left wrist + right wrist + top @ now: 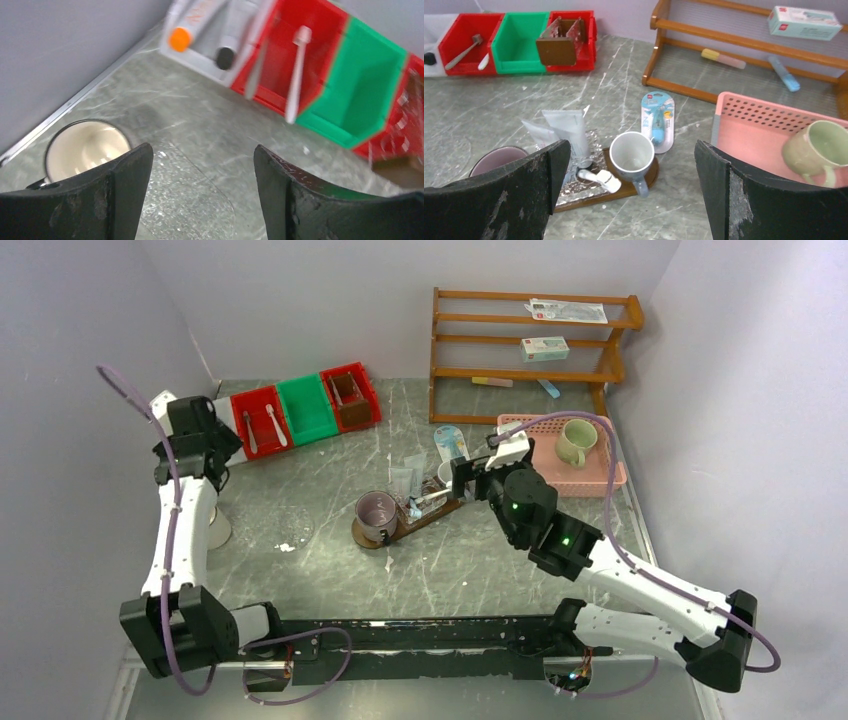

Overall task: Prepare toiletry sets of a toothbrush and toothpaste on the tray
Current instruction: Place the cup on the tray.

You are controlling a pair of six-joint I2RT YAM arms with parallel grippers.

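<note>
The right gripper [631,147], its black fingers spread wide and empty, hovers at the far-right end of the dark brown oval wooden tray [621,192]. The tray lies mid-table, long axis diagonal from near-left to far-right, carrying a purple mug [376,512] and a white cup [632,152]. The left gripper [202,150], at far left, stands parted and empty.

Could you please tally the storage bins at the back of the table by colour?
Red: 2, the left red bin and the right red bin
Green: 1, the green bin
White: 1, the white bin
Total: 4
</note>
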